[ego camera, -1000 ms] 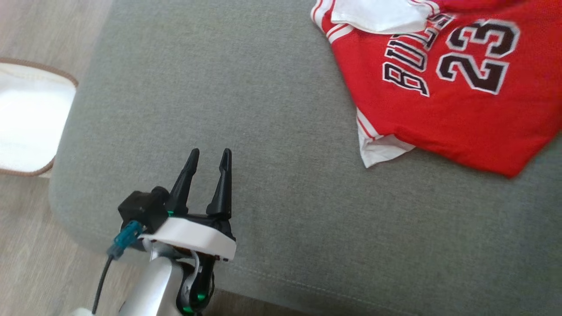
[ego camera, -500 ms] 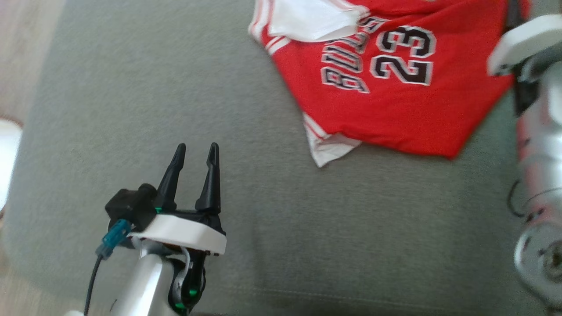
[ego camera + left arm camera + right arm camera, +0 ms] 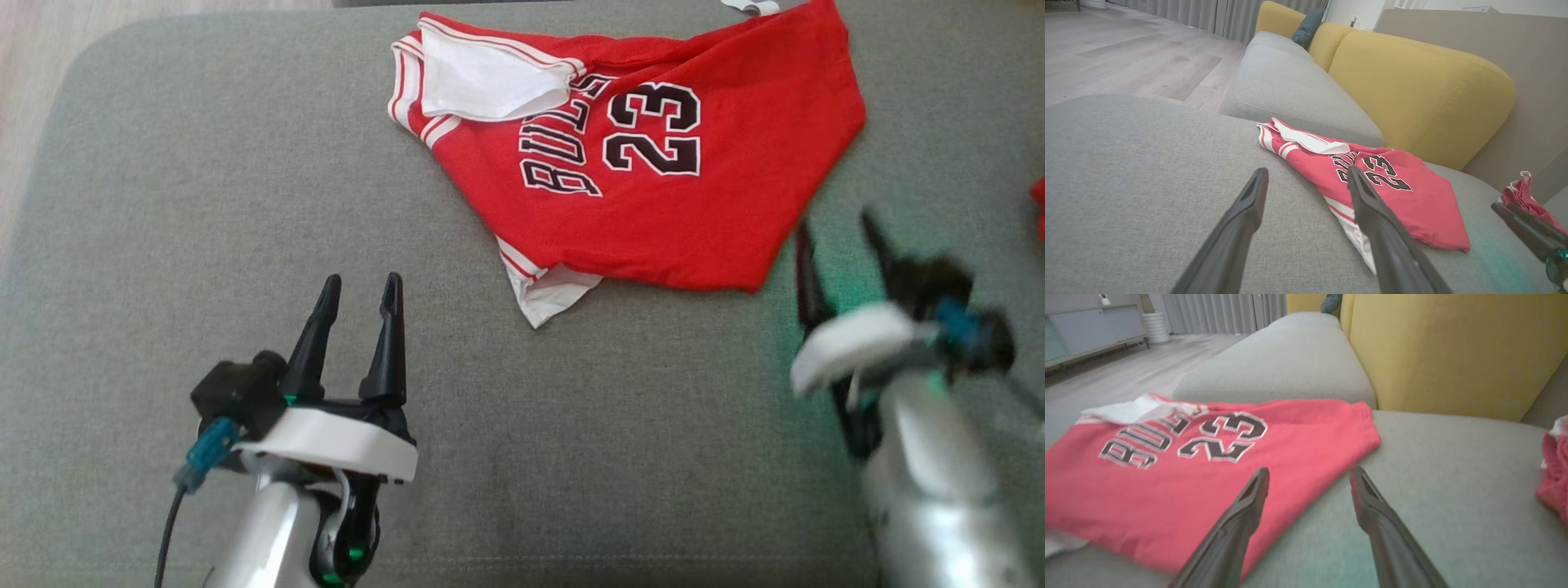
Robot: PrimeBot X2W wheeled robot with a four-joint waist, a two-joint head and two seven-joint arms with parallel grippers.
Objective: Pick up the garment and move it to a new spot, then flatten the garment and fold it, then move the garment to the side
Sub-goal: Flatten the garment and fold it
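While red jersey (image 3: pixel 653 204) lies on gray cushion (image 3: pixel 245 204), L gripper (image 3: pixel 359 282) & R gripper (image 3: pixel 833 224) spread wide, empty.

Grey sofa (image 3: pixel 245 204), yellow back cushions (image 3: pixel 1412 81)

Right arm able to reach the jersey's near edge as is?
Probably yes. The right gripper is open and sits just short of the red jersey at its near right corner, with bare grey cushion between them and nothing lying across the path.
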